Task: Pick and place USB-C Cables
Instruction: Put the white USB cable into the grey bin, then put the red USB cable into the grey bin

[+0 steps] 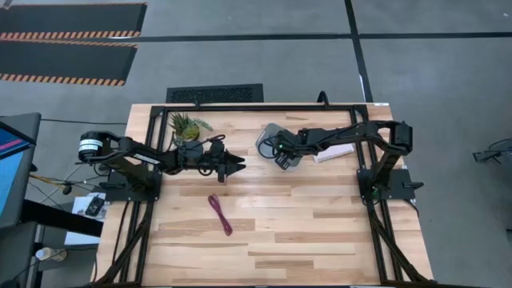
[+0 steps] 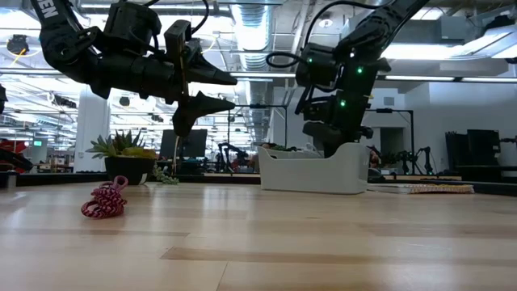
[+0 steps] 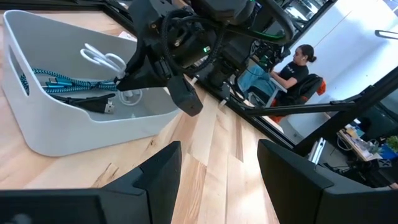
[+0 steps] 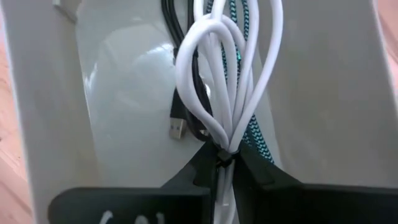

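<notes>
A pale bin (image 1: 272,142) stands on the table's far half. Teal (image 4: 239,56) and black (image 4: 186,106) cables lie in it. My right gripper (image 4: 222,163) reaches down into the bin (image 3: 56,134), shut on a white cable (image 4: 217,68) whose loops stick out above the other two. A maroon cable (image 1: 220,214) lies bundled on the bare wood near the middle, also seen in the low view (image 2: 105,200). My left gripper (image 1: 230,167) hangs open above the table between the bin and the maroon cable, touching nothing. My right gripper pinches the white cable at its gathered waist (image 4: 225,148) between its two fingertips. The fingers come slanting down from above into the bin and lie along the bundle. The loops spread away from the fingers and stick out in the air above the teal and black cables.
A small potted plant (image 1: 186,126) stands at the far left behind my left arm. A flat white object (image 1: 334,154) lies right of the bin. A person (image 3: 292,68) sits in the room beyond the table. The near half of the table is bare wood around the maroon cable.
</notes>
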